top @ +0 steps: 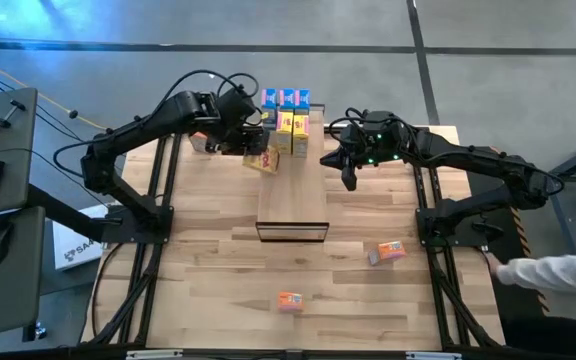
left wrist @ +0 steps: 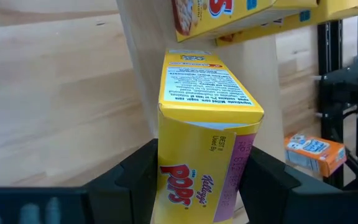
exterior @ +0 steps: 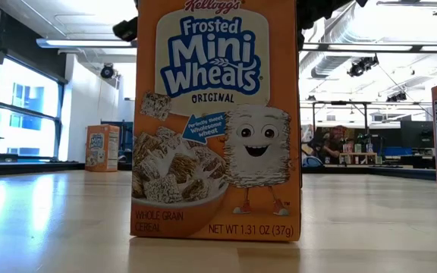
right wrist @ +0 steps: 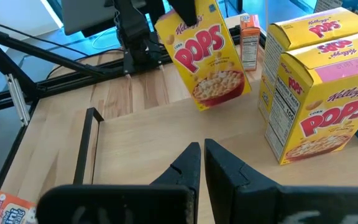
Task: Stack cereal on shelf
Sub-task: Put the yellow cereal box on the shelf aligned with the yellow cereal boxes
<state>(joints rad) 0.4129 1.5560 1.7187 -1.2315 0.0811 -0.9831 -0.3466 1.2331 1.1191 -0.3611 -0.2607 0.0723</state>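
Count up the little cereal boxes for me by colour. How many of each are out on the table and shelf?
Blue cereal boxes: 3
Yellow Corn Pops boxes: 3, one of them held in the left claw
Orange Frosted Mini Wheats boxes: 3
Total: 9

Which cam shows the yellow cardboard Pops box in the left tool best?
Right wrist view: the yellow cardboard Pops box hangs tilted, front face visible. Left wrist view crops it between the fingers; high view shows it tiny; low view misses it.
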